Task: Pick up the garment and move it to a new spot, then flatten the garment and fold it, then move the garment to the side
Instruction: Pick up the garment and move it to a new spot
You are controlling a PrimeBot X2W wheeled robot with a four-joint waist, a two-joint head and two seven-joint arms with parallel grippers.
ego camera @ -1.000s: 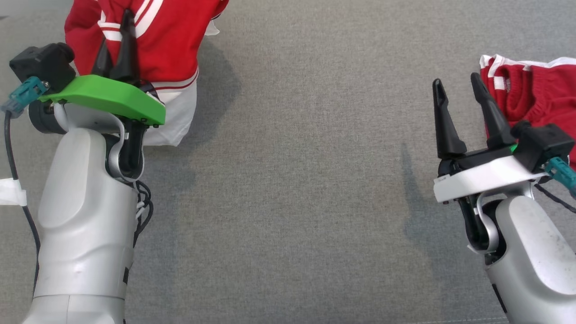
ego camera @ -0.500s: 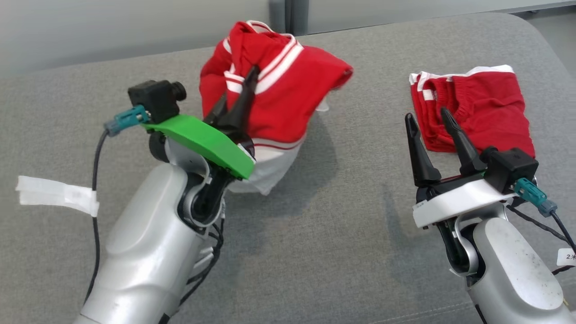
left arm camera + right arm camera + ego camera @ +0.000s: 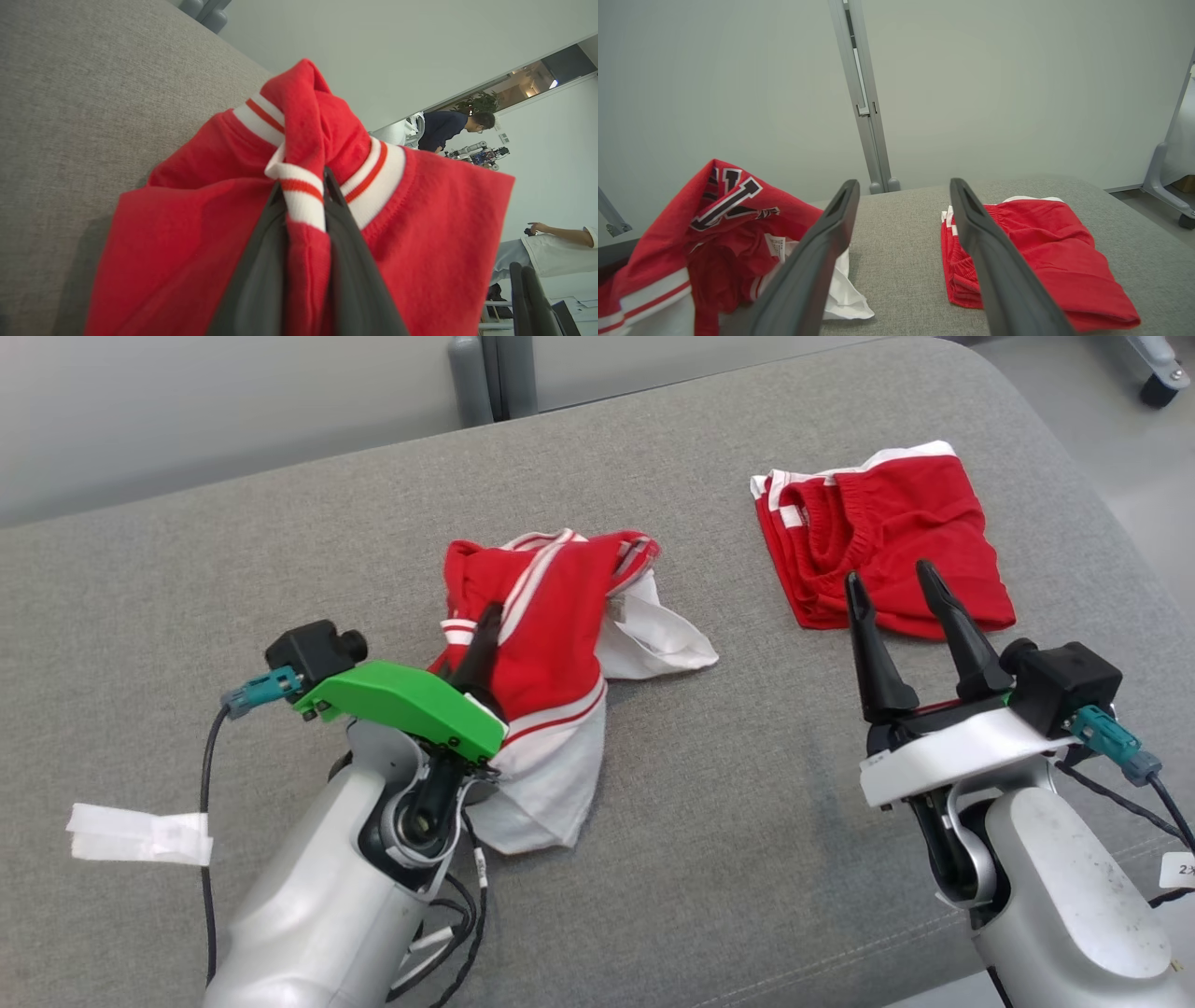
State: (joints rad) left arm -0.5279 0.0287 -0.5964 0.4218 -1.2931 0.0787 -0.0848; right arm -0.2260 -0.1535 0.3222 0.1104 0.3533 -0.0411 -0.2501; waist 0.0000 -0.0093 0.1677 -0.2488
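We are gripping the crumpled red knit garment with white stripes in our left gripper. In the left wrist view its dark fingers are squeezing a bunched red-and-white striped hem between them, so the jaws are clamping on cloth. In the head view the garment is sitting just left of the middle of the grey woven fabric cushion. Its white lower part is spreading onto the cushion toward 5 o'clock, and a white flap is trailing toward 3 o'clock.

Our right gripper is hanging at 4 o'clock of the picture with its jaws standing apart and nothing between them. The right wrist view is showing the same gap between its fingers.

A folded pair of red shorts with white trim is lying on the cushion at 2 o'clock of the garment, well apart from it and just beyond our right fingertips. A strip of white tape is lying at 8 o'clock, near our left forearm.

In the left wrist view a person in a dark top is bending over in the background
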